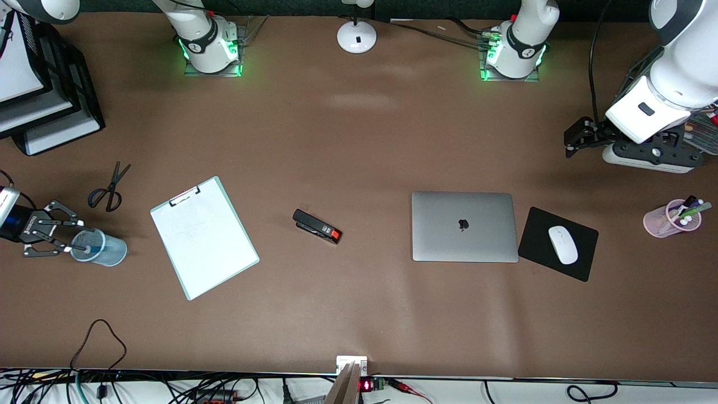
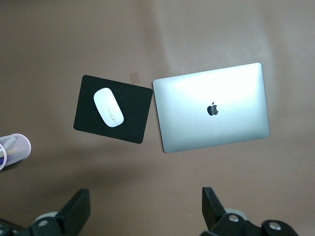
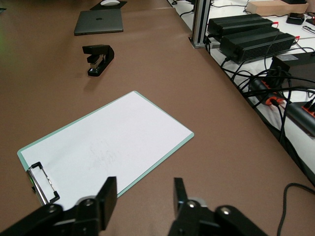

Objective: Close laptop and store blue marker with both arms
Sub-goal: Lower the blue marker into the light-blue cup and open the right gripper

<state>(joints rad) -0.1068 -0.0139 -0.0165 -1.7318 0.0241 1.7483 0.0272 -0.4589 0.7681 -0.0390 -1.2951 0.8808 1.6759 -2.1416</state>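
The silver-grey laptop lies closed on the table, its lid with the black apple logo up; it also shows in the left wrist view and the right wrist view. A translucent blue cup stands at the right arm's end of the table. A blue stick with a pale tip shows inside it and looks like the blue marker. My right gripper is open and empty just beside this cup. My left gripper is open and empty, high over the table at the left arm's end.
A clipboard with white paper and a black stapler lie between the cup and the laptop; scissors lie near the cup. A black mouse pad with a white mouse lies beside the laptop. A pink cup of pens and stacked trays stand at the table's ends.
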